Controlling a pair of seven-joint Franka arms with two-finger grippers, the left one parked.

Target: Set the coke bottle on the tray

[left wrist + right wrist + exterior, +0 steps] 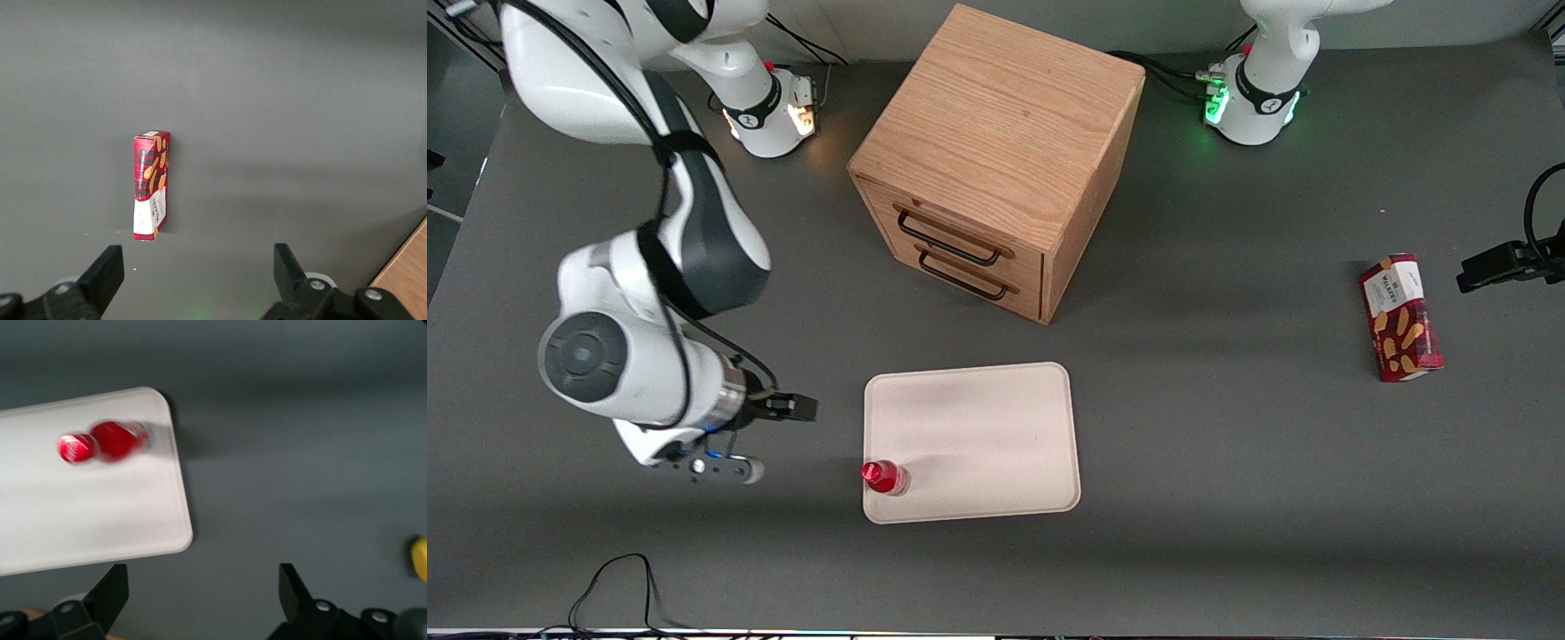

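The coke bottle (883,476) stands upright on the cream tray (996,427), in the tray's corner nearest the front camera and toward the working arm's end. The right wrist view shows the red bottle (110,441) from above, inside the rim of the tray (100,520). My right gripper (787,407) hovers beside the tray, toward the working arm's end, apart from the bottle. It is open (203,587), with only grey table between its fingers.
A wooden drawer cabinet (996,160) stands farther from the front camera than the tray. A red snack box (1400,317) lies toward the parked arm's end. A black cable (614,578) loops near the table's front edge. A small yellow thing (420,559) shows at the wrist view's edge.
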